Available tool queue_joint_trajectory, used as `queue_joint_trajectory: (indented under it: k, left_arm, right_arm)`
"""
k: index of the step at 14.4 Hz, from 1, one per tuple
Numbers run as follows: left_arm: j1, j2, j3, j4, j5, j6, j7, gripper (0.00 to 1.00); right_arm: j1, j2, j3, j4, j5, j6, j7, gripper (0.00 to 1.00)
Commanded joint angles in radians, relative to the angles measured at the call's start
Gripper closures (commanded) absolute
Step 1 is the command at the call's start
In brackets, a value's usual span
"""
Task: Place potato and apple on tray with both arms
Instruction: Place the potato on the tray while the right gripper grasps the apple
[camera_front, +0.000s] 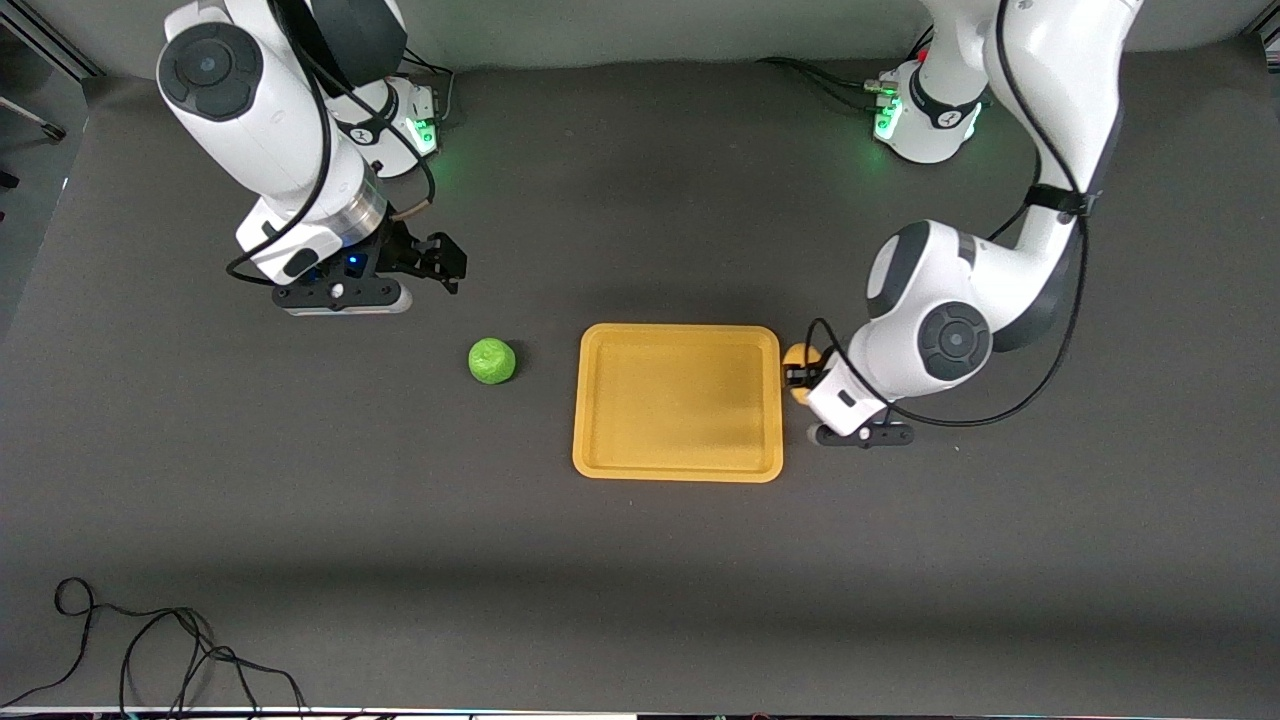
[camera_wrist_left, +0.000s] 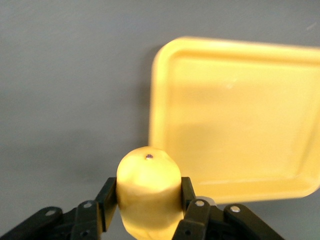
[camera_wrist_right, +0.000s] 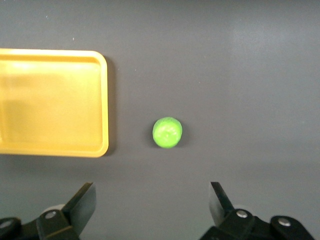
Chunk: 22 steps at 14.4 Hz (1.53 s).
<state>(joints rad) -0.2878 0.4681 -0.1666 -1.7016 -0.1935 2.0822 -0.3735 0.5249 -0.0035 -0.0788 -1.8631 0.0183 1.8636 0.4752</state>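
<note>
Potato (camera_wrist_left: 149, 192) is clamped in left end effector (camera_wrist_left: 148, 204), just beside tray (camera_front: 678, 468) edge. Apple (camera_front: 492, 361) lies on worktop (camera_front: 640, 580), at 9 o'clock of tray. Right end effector (camera_wrist_right: 152, 205) is held apart above it. Risk: potato clipped on rim, dropped outside.

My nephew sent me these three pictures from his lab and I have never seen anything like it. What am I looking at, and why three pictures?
These are two white robot arms at a dark table, each ending in a two-fingered tool. One picture looks down from a high camera facing the arms; the other two come from cameras on each arm's wrist. On the table lie a yellow-orange tray, with nothing in it, and a green apple toward the right arm's end. The left tool has its fingers closed on a pale potato beside the tray's edge. The right tool is open and holds nothing, above the table near the apple.
</note>
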Motion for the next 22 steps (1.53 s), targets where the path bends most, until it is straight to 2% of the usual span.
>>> queue_joint_trajectory:
  k: [1,4,6,7,9,12,18,20,22]
  left_arm:
    - [-0.056,0.113,0.012,0.068,-0.011,0.058,-0.053,0.71]
    - [-0.083,0.147,0.013,0.060,0.023,0.049,-0.058,0.68]
    - [-0.085,0.158,0.013,0.062,0.043,0.044,-0.058,0.67]
    - [-0.086,0.161,0.013,0.062,0.043,0.045,-0.058,0.61]
    - [-0.094,0.162,0.013,0.062,0.043,0.056,-0.058,0.27]
    - [-0.099,0.170,0.013,0.062,0.043,0.058,-0.056,0.13]
    - [-0.088,0.150,0.016,0.066,0.043,0.039,-0.059,0.12]
    - [-0.080,0.086,0.024,0.066,0.043,0.026,-0.067,0.01]
    - [-0.033,0.008,0.055,0.068,0.045,-0.077,-0.030,0.00]
  right_arm:
    - [0.000,-0.087,-0.009,-0.224,-0.003,0.187,-0.006,0.00]
    - [0.000,-0.073,-0.009,-0.361,-0.003,0.369,-0.006,0.00]
    - [0.000,-0.021,-0.009,-0.424,-0.006,0.484,-0.007,0.00]
    - [0.001,0.011,-0.009,-0.435,-0.006,0.524,-0.007,0.00]
    - [0.003,0.084,-0.009,-0.458,-0.006,0.607,-0.006,0.00]
    - [0.029,0.203,-0.009,-0.475,-0.006,0.721,-0.001,0.00]
    - [0.029,0.338,-0.009,-0.469,-0.006,0.870,-0.001,0.00]
    - [0.029,0.359,-0.007,-0.467,-0.006,0.893,-0.003,0.00]
    - [0.030,0.366,-0.006,-0.467,-0.006,0.891,-0.003,0.00]
